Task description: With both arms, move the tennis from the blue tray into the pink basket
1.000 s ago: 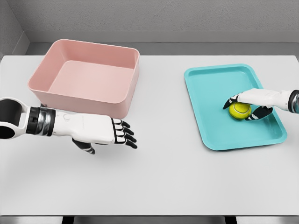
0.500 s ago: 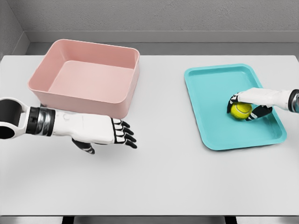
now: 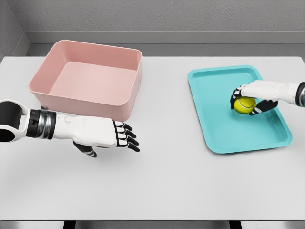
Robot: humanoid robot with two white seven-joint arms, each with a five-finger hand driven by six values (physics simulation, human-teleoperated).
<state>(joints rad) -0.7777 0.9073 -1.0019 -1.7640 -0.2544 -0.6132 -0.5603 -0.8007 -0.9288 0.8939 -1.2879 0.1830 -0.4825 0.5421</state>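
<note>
Over the blue tray (image 3: 224, 138) on your right, the right hand (image 3: 255, 95) has its fingers curled around the tennis ball (image 3: 244, 105), with the palm above it and the dark fingertips wrapping its sides. You can see the yellow-green ball under the hand, above the middle of the tray, nearer the tray's right rim than its left; whether it touches the tray floor or hangs just clear of it you cannot tell from this view. The right arm comes in from the right edge, level with the ball.

On your left, the left hand (image 3: 107, 134) hovers over the white table (image 3: 171, 181), just in front of the pink basket (image 3: 86, 78), near its front right corner. Its fingers are stretched out and relaxed, pointing right, and they hold nothing; the thumb hangs below the palm. The forearm runs in from the left edge.

You will find the basket sitting at the table's rear left, well apart from the tray, with bare table between them.
</note>
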